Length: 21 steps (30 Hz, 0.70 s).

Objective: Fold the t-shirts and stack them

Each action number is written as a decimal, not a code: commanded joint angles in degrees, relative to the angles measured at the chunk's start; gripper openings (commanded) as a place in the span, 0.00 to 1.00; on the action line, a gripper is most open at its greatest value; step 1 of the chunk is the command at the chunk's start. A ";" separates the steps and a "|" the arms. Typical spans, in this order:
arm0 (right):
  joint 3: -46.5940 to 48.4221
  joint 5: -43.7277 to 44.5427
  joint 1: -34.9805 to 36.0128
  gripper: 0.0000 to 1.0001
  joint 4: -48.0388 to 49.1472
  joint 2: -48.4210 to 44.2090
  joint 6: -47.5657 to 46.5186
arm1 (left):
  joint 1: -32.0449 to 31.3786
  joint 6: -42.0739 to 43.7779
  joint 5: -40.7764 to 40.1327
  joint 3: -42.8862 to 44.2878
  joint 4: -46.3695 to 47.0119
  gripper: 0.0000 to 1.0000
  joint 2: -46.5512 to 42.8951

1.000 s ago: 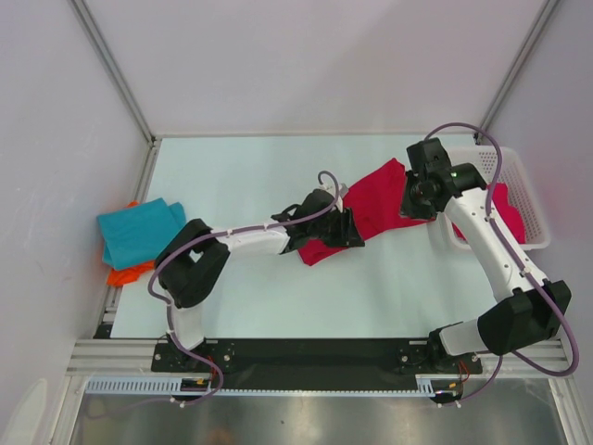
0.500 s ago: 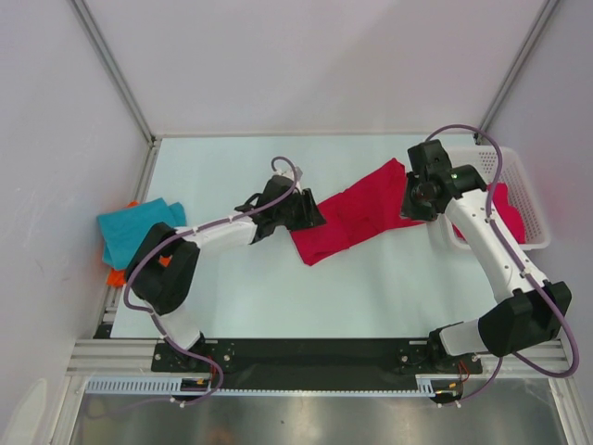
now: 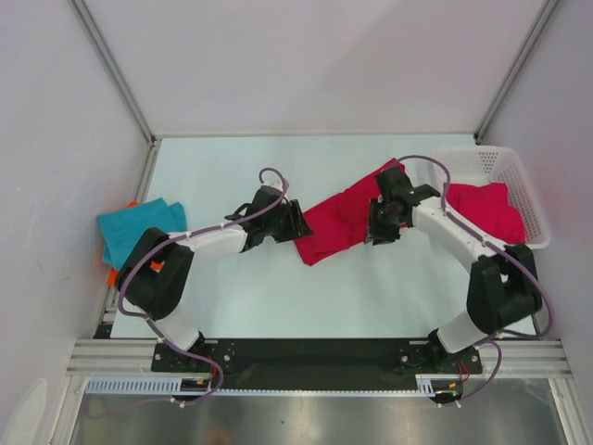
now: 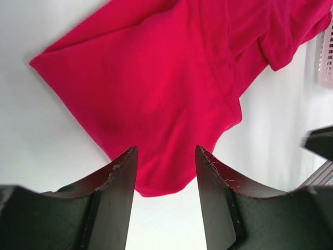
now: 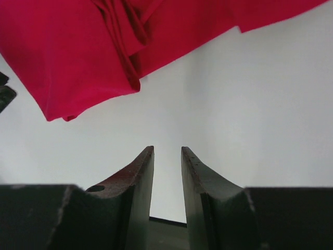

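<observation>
bright, even, diffuse light from overhead, only faint soft shadows on the white table (image 3: 278,297), no hard glare, crimson t-shirt (image 4: 156,78) saturated yet sharp, right gripper (image 5: 167,149) dark and underexposed up close, a dark shape (image 4: 318,141) motion-blurred at the left wrist view's right edge

Finding: the bare table (image 3: 306,297) gives you an open lane along the near strip, between the arm bases and the crimson t-shirt (image 3: 347,215), and another across the left part of the far half. The crimson t-shirt lies diagonally across the middle. The left gripper (image 3: 298,225) stands just beside its lower left corner and the right gripper (image 3: 378,230) over its right part, so both arms crowd that lane. The white basket (image 3: 482,158), holding a second red t-shirt (image 3: 486,209), blocks the right edge. The teal t-shirt (image 3: 139,232), lying on the orange t-shirt (image 3: 116,276), occupies the left edge.
</observation>
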 commanded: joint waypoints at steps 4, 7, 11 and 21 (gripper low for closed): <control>2.16 -3.94 3.75 0.33 9.72 11.37 1.25 | 1.43 1.46 0.83 -1.53 2.41 0.54 -3.59; 3.57 -3.85 4.63 0.33 10.34 14.27 1.25 | 1.87 1.46 0.92 -2.32 2.58 0.53 -4.12; 4.53 -3.85 5.07 0.33 10.87 16.39 1.08 | 2.66 1.72 1.10 -3.02 2.58 0.54 -4.73; 7.26 -2.89 5.33 0.33 9.99 17.62 0.55 | 3.10 1.81 1.54 -3.11 2.41 0.53 -4.82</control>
